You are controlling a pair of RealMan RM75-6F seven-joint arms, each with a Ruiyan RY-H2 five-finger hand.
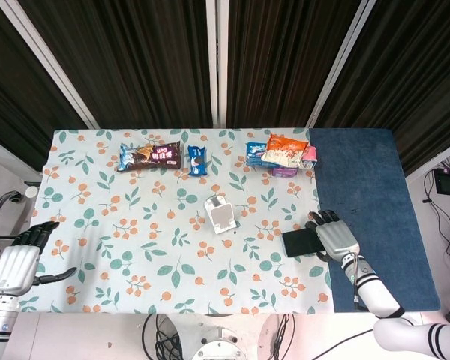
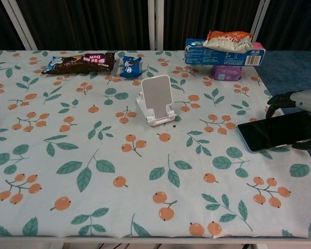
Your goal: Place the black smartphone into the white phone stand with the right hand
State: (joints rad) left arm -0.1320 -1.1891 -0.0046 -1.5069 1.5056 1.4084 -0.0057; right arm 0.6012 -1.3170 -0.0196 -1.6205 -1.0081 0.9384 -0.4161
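The black smartphone (image 1: 298, 242) (image 2: 272, 132) is at the right side of the floral tablecloth, its right end gripped by my right hand (image 1: 334, 236) (image 2: 299, 111); fingers curl over its far edge and the thumb is at its near edge. It looks slightly raised off the cloth. The white phone stand (image 1: 221, 214) (image 2: 156, 99) stands upright near the table's middle, left of the phone, with nothing in it. My left hand (image 1: 15, 266) hangs off the table's front left corner, fingers spread, holding nothing.
Along the far edge lie a brown snack pack (image 1: 150, 155) (image 2: 83, 61), a small blue packet (image 1: 197, 160) (image 2: 130, 66) and stacked snack boxes with an orange bag (image 1: 283, 155) (image 2: 225, 49). A dark blue mat (image 1: 364, 202) covers the table's right strip.
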